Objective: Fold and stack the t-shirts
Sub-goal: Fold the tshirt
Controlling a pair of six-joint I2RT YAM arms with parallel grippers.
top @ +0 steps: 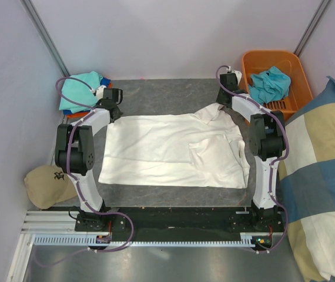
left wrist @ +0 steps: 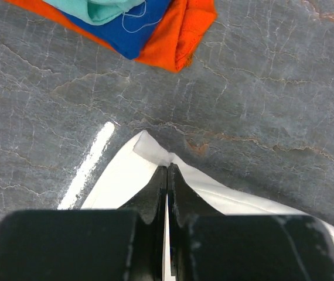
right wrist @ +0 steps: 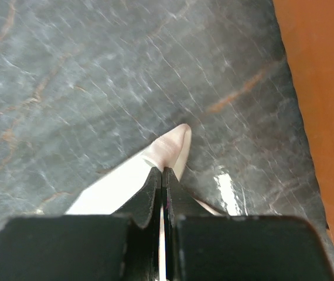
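Note:
A large white t-shirt (top: 173, 150) lies spread on the dark table, its right side rumpled. My left gripper (top: 114, 113) is at its far left corner, and in the left wrist view the jaws (left wrist: 167, 168) are shut on that white corner (left wrist: 149, 147). My right gripper (top: 222, 107) is at the far right corner, shut (right wrist: 163, 170) on a fold of the white cloth (right wrist: 173, 146). Folded teal (left wrist: 105, 9), blue (left wrist: 137, 29) and orange (left wrist: 184, 35) t-shirts lie stacked just beyond the left gripper. Another teal t-shirt (top: 270, 83) sits in the basket.
An orange basket (top: 291, 61) stands at the far right, close to the right gripper (right wrist: 319, 88). A tan cap (top: 47, 185) lies at the near left. A blue-and-cream checked cushion (top: 320, 176) fills the right side. Walls close in on three sides.

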